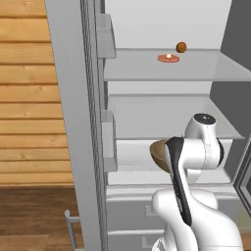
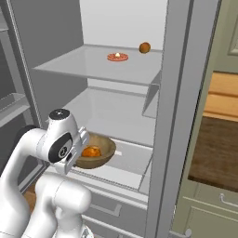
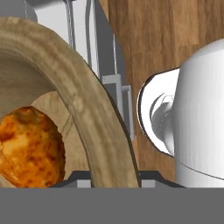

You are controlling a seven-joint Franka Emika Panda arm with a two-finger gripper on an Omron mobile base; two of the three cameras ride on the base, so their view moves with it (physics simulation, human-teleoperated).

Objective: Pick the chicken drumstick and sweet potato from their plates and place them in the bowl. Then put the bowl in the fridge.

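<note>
Inside the open fridge [image 2: 122, 28], the gripper [image 3: 114, 177], clenched on the bowl's [image 2: 104, 149] rim, holds it over a lower shelf. Drumstick [image 3: 29, 146] lies inside; release remains.

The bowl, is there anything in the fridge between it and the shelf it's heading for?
Nothing visible does. The bowl, gripped at its rim with the chicken drumstick inside, hangs at the open fridge in front of bare shelving. The dark ball and small red dish sit on the top shelf, well above it.
</note>
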